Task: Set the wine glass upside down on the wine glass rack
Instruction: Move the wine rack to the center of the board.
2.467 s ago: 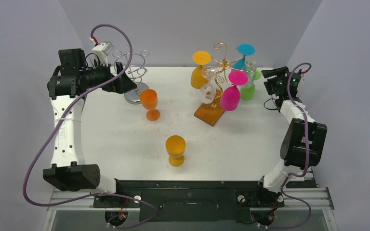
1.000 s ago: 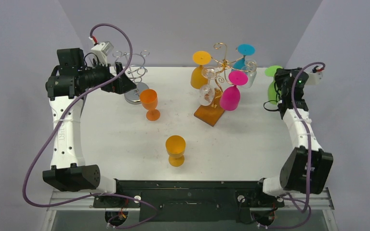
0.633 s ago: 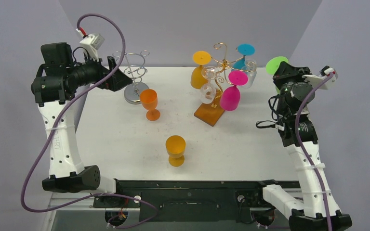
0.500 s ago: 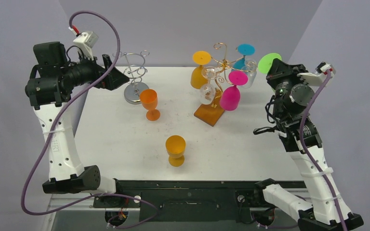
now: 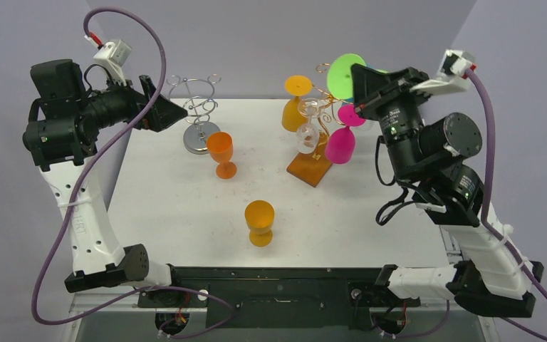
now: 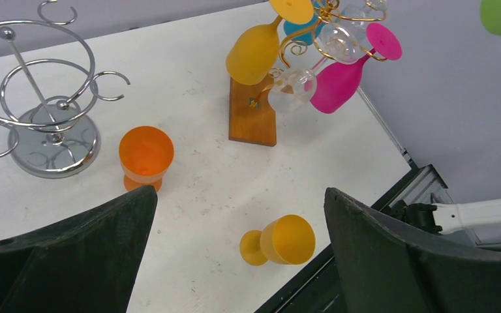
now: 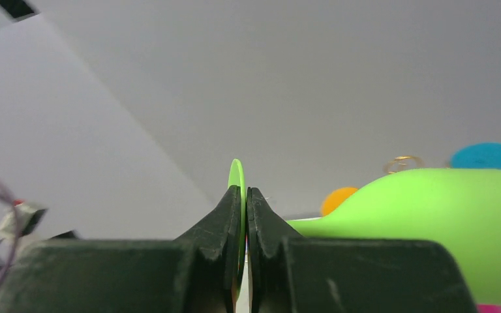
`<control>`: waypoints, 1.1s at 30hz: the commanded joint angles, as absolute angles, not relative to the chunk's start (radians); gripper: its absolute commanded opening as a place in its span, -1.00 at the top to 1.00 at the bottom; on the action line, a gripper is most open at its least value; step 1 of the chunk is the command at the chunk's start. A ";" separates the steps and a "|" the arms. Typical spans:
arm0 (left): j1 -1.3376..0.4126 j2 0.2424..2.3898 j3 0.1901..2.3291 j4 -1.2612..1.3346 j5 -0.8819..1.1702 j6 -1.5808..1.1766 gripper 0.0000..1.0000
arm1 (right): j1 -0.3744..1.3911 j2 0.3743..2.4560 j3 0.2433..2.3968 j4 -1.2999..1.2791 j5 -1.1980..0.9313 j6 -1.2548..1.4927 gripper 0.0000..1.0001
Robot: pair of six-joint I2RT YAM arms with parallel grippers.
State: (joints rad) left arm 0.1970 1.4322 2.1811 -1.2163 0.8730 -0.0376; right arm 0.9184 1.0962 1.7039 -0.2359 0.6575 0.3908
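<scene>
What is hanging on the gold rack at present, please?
Inverted: a yellow glass, pink glass and clear glasses. A teal glass is mostly covered behind them.

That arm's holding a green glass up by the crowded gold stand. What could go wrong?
The right gripper pinches only the thin foot of the green plastic wine glass, so it might slip or swing. The gold wire rack on its wooden base holds hanging glasses; the green one could knock the pink wine glass nearby.
</scene>
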 commanded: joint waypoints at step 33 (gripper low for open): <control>0.258 1.276 1.866 -0.846 1.100 -0.294 -0.64 | 0.899 1.667 2.052 -0.187 -0.466 0.683 1.00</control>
State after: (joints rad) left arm 0.2596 1.3235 1.9446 -0.8597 1.0286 -0.2836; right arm 0.8989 1.7092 2.0621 -0.3508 -0.3744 0.6365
